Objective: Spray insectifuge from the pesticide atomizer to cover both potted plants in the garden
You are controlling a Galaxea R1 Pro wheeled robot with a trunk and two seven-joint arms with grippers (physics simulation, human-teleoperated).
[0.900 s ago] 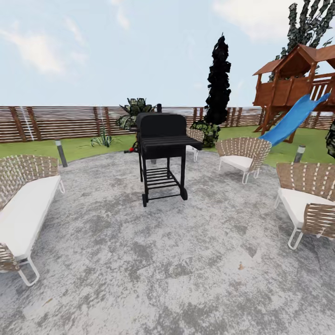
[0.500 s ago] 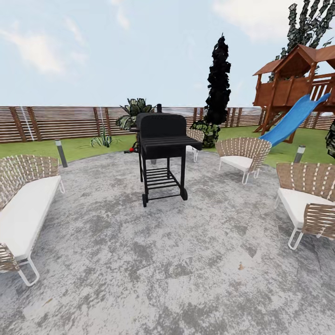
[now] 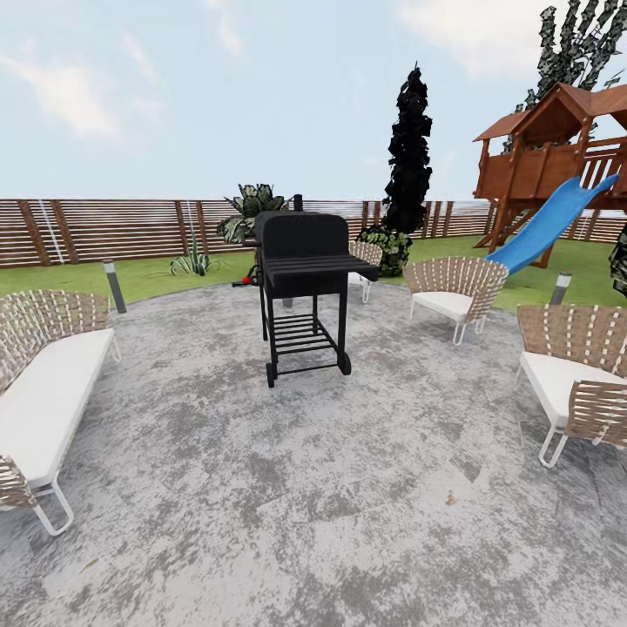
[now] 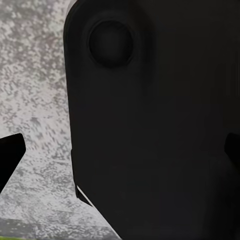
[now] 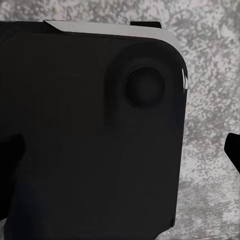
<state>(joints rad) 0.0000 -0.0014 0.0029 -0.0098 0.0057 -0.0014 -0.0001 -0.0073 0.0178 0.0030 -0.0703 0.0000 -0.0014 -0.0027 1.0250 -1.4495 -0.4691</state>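
Observation:
In the head view a small dark object with a red mark (image 3: pixel 246 280) lies at the patio's far edge, just left of the grill; it is too small to tell if it is the pesticide atomizer. One low green rosette (image 3: pixel 192 259) stands on the lawn before the fence. No whitish specks are visible. My left gripper (image 4: pixel 120 157) has its black fingertips (image 4: pixel 10 161) far apart at the frame's sides, over a dark part of the robot. My right gripper (image 5: pixel 120 160) stands the same way, with nothing between its fingers.
A black grill (image 3: pixel 303 279) stands mid-patio (image 3: pixel 287 488). A white-cushioned wicker sofa (image 3: pixel 43 383) is at the left, wicker chairs (image 3: pixel 453 292) (image 3: pixel 575 366) at the right. Beyond are the slatted fence (image 3: pixel 113 228), lawn, a dark bush (image 3: pixel 389 246), short lamp posts (image 3: pixel 113 286) and a playhouse with a blue slide (image 3: pixel 549 222).

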